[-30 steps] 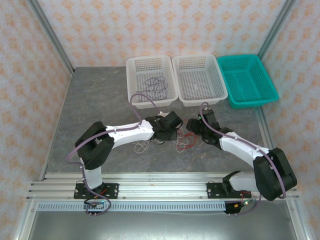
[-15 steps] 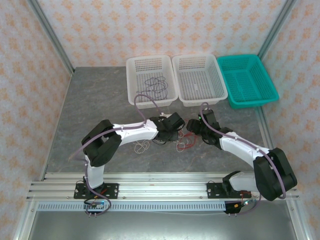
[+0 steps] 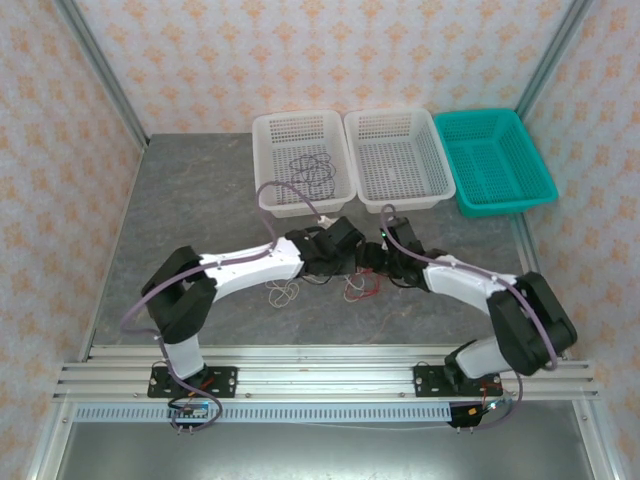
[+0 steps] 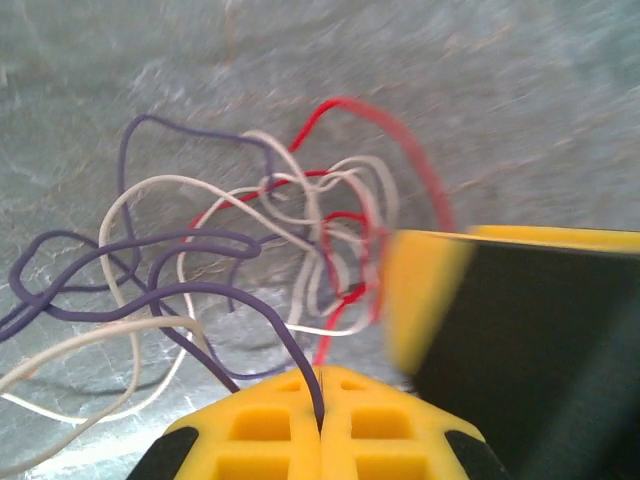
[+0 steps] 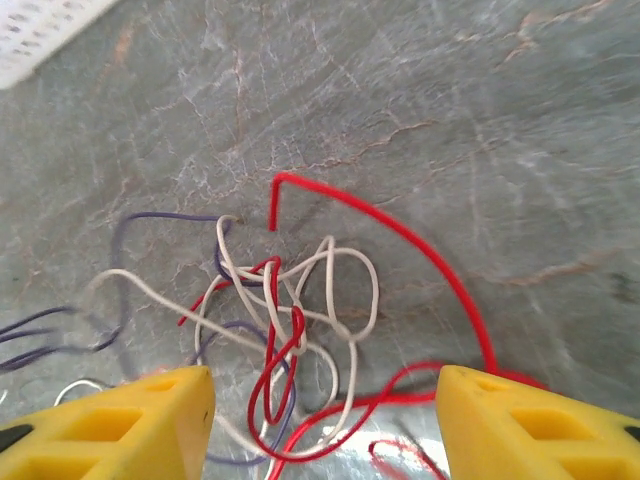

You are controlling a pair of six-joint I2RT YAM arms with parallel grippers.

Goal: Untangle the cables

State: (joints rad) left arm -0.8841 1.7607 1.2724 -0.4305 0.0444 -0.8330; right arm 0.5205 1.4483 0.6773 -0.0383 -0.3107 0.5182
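The cables (image 3: 356, 287) lie as a small tangle of thin purple, white and red wires on the grey table between the two grippers. In the left wrist view my left gripper (image 4: 322, 375) is shut on the purple cable (image 4: 200, 292), which runs up out of the pinched jaws into the knot of white cable (image 4: 150, 190) and red cable (image 4: 400, 140). My right gripper (image 5: 325, 390) is open just above the knot, one finger on each side of the red loops (image 5: 285, 380) and white loops (image 5: 370, 290). One of its yellow fingers (image 4: 430, 290) shows blurred in the left wrist view.
Three baskets stand at the back: a white basket (image 3: 297, 117) with a thin dark wire (image 3: 312, 168) in it, a second white basket (image 3: 395, 113), and a teal basket (image 3: 480, 115). A loose white wire loop (image 3: 283, 293) lies left of the tangle. Metal rails border the table.
My left gripper has closed onto the purple cable. My right gripper has moved left, closer to the left gripper and over the tangle, staying open.
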